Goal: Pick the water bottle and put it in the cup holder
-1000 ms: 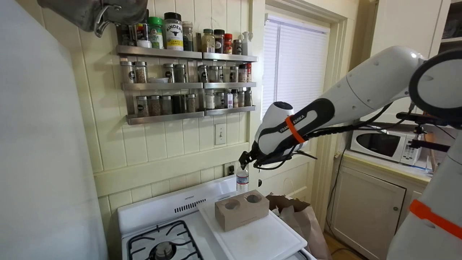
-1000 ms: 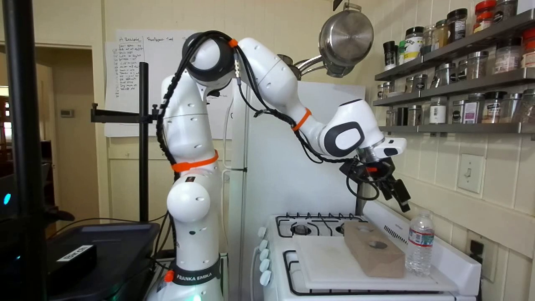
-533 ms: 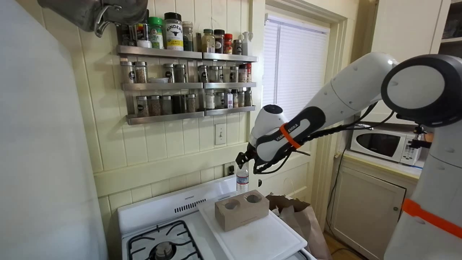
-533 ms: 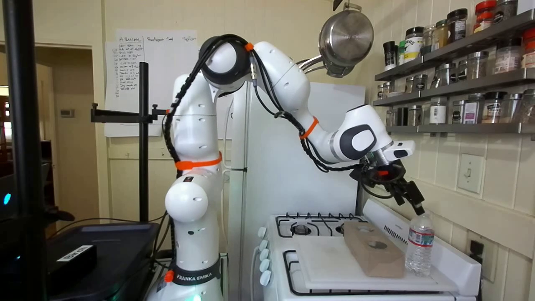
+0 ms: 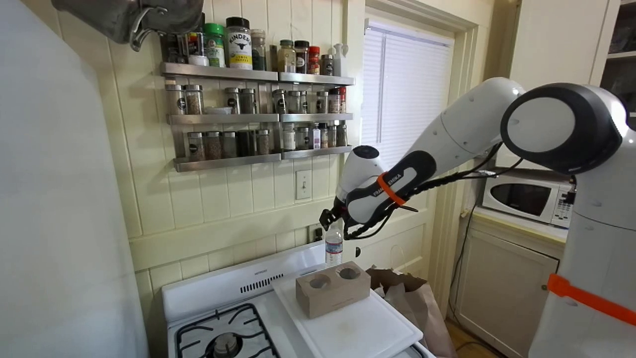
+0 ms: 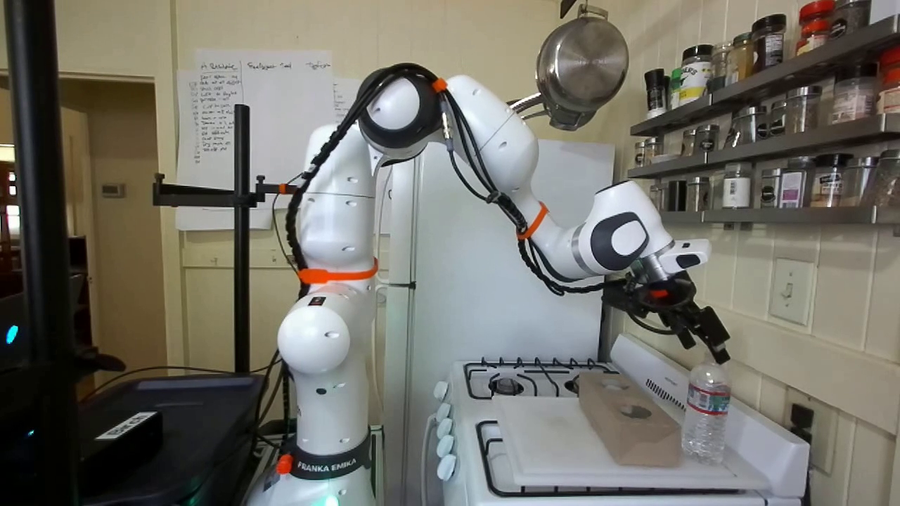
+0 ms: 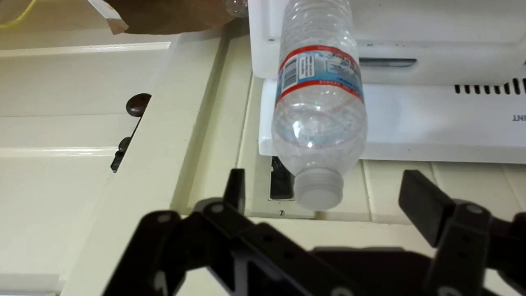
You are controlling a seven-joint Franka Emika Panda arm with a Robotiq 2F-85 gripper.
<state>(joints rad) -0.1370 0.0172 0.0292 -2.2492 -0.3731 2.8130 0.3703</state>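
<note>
A: State the largest unit.

B: The white, jointed robot arm (image 6: pixel 492 133) with black covers and orange bands. It extends above the white gas stove (image 5: pixel 276 311).

A: What lies on the stove?

B: A flat, white, rectangular worktop (image 5: pixel 365 330), set across part of its top.

A: Next size down?

B: The tan, matte, boxy cup holder (image 5: pixel 333 296) with two round recesses in its top face; its material cannot be determined. It rests on the worktop.

A: Continue with the tooling.

B: The black two-fingered pincer (image 7: pixel 324 189) slants downward at the end of the arm. In the wrist view its fingers (image 7: pixel 425 211) are spread, standing well apart.

A: Give the next item and its location.

B: The slim, clear plastic water bottle (image 6: pixel 703 432) stands upright on the worktop, just beside the cup holder, on the side facing the stove's white back panel (image 6: pixel 759 446). Whether bottle and cup holder touch cannot be told.

A: List the smallest parts.

B: The blue-and-white wraparound label (image 7: pixel 322 74), edged in red, and the round whitish cap (image 7: pixel 318 189). In the wrist view the cap appears between the fingers, with a gap on each side. In an exterior view a fingertip (image 6: pixel 718 351) overlaps the bottle's top; the depth between them cannot be judged.
</note>
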